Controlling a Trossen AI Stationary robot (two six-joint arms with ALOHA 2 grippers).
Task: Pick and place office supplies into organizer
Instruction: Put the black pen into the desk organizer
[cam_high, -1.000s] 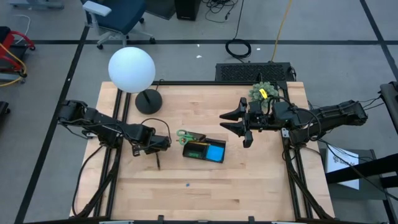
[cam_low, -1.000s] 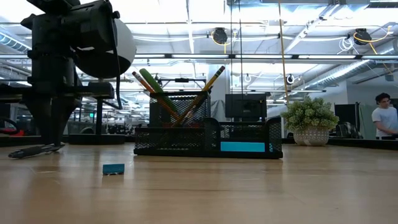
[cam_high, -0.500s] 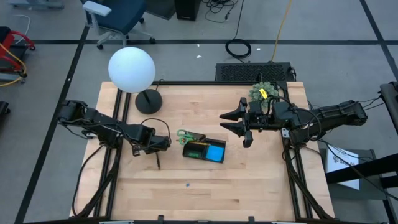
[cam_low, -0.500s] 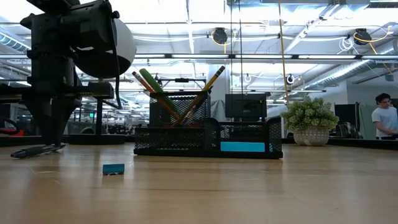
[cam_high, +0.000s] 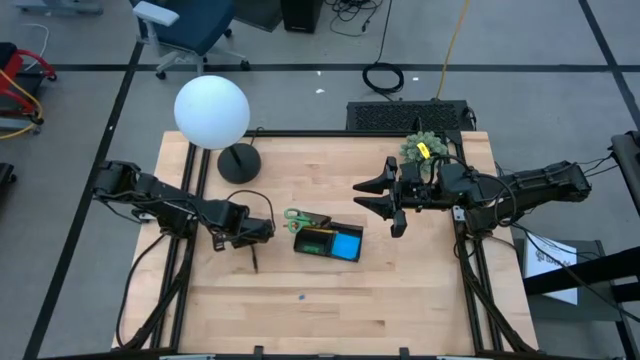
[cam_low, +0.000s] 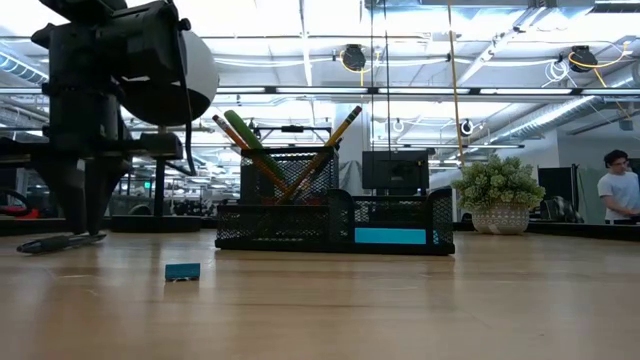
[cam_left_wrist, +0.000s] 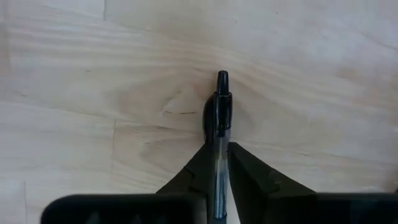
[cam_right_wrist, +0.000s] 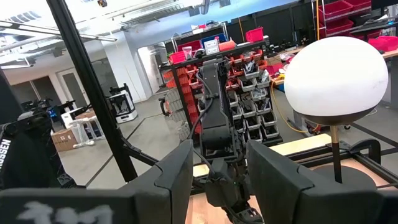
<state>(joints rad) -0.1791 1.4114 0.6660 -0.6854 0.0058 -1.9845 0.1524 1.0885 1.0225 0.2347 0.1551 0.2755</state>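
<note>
A dark pen lies flat on the wooden table, left of the black organizer. My left gripper points straight down over it. Its fingers are a little open, one on each side of the pen's barrel, as the low view also shows. The organizer holds green-handled scissors, pencils leaning in its taller section, and a blue pad. A small teal eraser rests on the table nearer the front. My right gripper hangs open, high above the table, right of the organizer. My left gripper's fingers come from above and lie along the pen's barrel, close on both sides. A thin strip of table shows beside the barrel on one side. Whether either finger touches the pen, I cannot tell. The pen lies on the table.
A lamp with a white globe and a round black base stands at the far left. A green plant ball sits at the far right. Bare wood stretches along the near edge. A person is in the room behind.
My left gripper's fingers have parted a little in the low view, from a closed point to two separate tips. The pen stays on the table where it was.
</note>
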